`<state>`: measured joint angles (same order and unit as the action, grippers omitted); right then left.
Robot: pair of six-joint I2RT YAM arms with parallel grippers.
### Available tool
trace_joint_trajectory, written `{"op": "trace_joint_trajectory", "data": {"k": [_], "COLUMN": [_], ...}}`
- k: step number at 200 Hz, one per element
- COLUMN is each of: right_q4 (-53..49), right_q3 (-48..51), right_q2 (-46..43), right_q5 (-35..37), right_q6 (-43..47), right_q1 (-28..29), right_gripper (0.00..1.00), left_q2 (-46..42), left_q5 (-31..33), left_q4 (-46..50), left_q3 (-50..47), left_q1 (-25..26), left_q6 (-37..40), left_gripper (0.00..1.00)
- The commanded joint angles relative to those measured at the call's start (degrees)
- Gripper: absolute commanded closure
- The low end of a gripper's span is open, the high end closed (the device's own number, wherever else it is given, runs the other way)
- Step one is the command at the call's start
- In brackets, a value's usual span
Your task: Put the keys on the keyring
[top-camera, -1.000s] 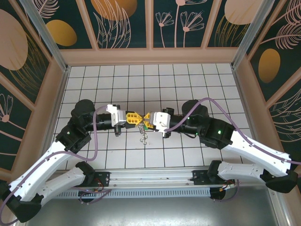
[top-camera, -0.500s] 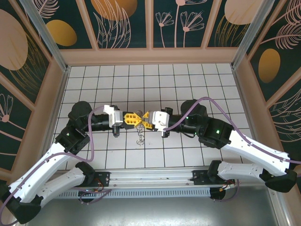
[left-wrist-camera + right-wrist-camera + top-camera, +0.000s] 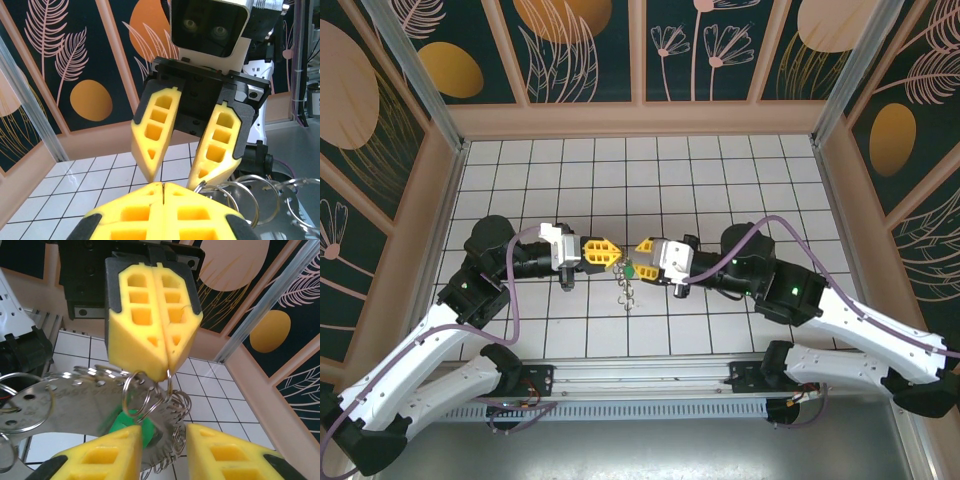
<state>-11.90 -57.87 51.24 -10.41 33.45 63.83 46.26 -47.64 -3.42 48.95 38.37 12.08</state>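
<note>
Hanging clear of the counter so its loops swing free for threading, the keyring is pinched by the shut left jaws above it, right jaws apart and seemingly empty just below, flanking one green-tagged bunch of keys; rings, three at least.

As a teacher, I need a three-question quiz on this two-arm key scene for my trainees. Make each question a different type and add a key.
1. True or false: the right gripper stands open.
2. Which one pinches the bunch of thin silvery metal rings with a bright green tag? A) the left gripper B) the right gripper C) neither
3. Fill in: the white surface beneath both arms carries a black ____ pattern.
Key: 1 true; 2 A; 3 grid.
</note>
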Motion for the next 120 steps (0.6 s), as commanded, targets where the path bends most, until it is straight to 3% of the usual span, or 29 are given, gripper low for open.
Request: {"op": "trace_joint_trajectory", "data": {"k": [1,49,120], "right_q4": [2.8,3.4,6.2], "right_q3": [1.0,1.9,2.7], "right_q2": [-0.8,0.7,2.3], "right_q5": [-1.5,-2.7,-3.2], "right_q6": [-2.6,-3.8,-5.0], "right_q1": [0.3,0.2,0.1], "right_gripper": [0.72,0.71,0.63], "left_q2": [-0.6,-0.8,-1.0], "left_q5": [-1.3,-1.6,-3.4], "left_q4": [-3.8,-4.5,-5.0], "left_q3": [0.1,0.1,-0.1], "left_q1": [0.1,0.1,0.1], "left_q6": [-0.5,-0.9,-1.6], "left_gripper": [1.0,1.0,1.0]}}
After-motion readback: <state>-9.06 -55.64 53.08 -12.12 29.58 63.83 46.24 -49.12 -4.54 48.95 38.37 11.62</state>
